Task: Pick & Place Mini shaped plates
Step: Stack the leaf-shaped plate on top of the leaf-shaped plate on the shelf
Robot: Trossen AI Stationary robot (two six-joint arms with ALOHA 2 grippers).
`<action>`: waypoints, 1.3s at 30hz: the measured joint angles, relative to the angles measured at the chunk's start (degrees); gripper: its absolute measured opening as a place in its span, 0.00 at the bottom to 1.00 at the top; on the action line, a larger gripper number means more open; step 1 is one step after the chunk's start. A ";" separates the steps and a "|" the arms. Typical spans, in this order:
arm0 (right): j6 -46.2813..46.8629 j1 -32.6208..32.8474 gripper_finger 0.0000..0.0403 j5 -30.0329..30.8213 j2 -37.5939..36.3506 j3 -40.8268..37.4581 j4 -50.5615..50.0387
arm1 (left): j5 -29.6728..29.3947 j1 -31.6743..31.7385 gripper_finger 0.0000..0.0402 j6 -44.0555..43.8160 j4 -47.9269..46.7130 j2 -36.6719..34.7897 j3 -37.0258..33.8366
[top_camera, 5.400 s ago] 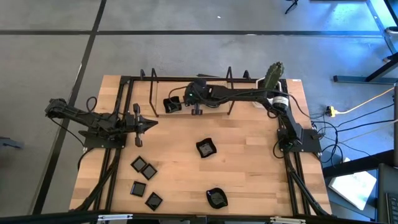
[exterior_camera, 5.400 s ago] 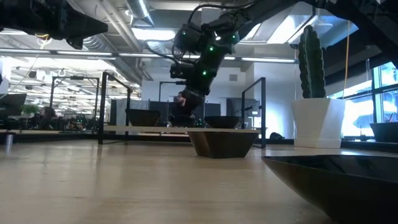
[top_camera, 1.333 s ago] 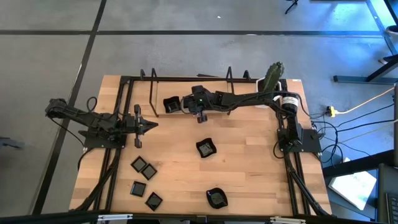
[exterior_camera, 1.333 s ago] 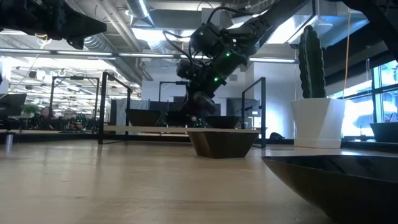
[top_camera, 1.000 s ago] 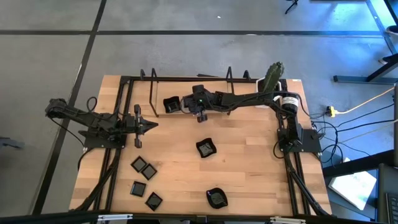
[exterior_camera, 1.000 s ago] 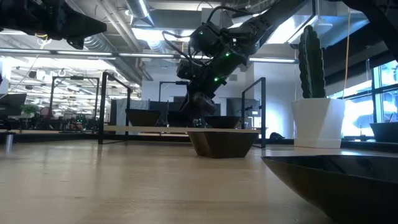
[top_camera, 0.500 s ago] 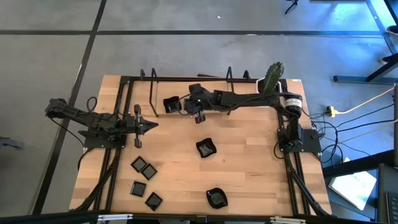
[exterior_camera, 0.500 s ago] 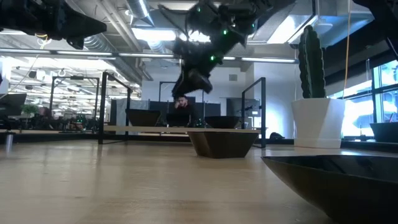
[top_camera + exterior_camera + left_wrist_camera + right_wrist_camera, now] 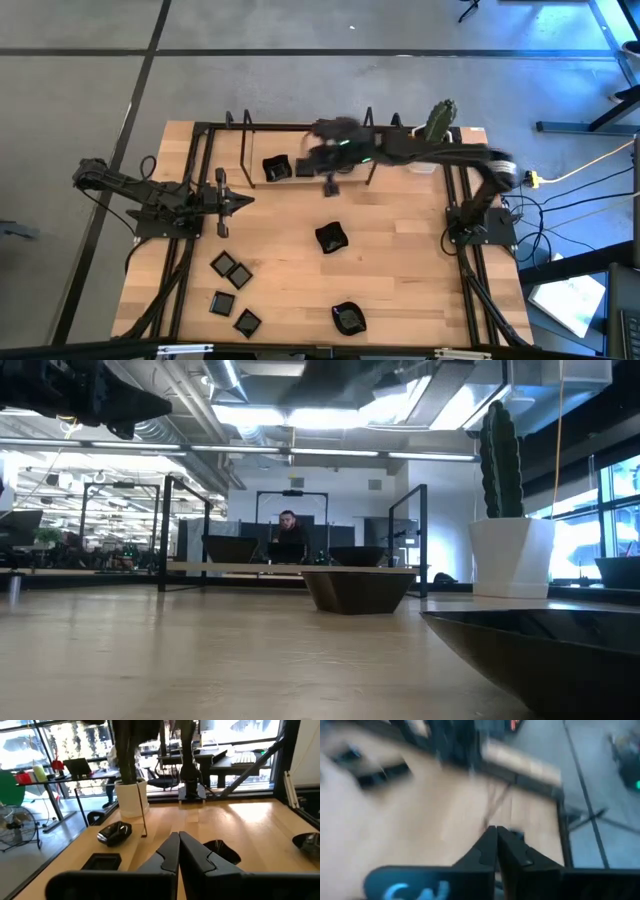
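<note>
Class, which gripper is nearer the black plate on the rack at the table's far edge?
Right. The right gripper is beside the black plate; the left gripper waits farther off.

Left arm stretched low along the table's left side, left gripper [image 9: 238, 201] pointing inward, fingers [image 9: 172, 851] pressed together, right arm reaching across the far edge — blurred — right gripper [image 9: 330, 186] closed and empty, fingers [image 9: 490, 845] touching

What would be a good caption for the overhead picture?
Right gripper shut and empty near the back rack, left gripper parked, black mini plates scattered on the wooden table.
</note>
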 joint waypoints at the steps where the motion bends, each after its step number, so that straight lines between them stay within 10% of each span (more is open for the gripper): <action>1: 0.82 0.47 0.02 -1.71 -2.60 0.03 -0.81 | -0.24 -0.01 0.01 -0.38 -0.31 0.00 0.00; 12: 17.63 11.92 0.01 2.78 -41.19 -25.65 2.53 | 0.09 -0.01 0.01 -1.93 -2.19 -0.02 -0.02; 18: 19.35 17.52 0.01 5.33 -57.67 -52.90 28.43 | 1.29 -0.01 0.01 -7.10 -1.83 0.20 0.11; 28: 16.72 17.85 0.01 1.24 -59.23 -76.62 57.00 | 3.85 -0.04 0.02 -5.11 -2.16 0.19 2.89; 39: 19.79 17.83 0.01 -3.30 -59.75 -77.45 60.69 | 2.28 0.01 0.01 -8.67 -1.99 0.45 4.72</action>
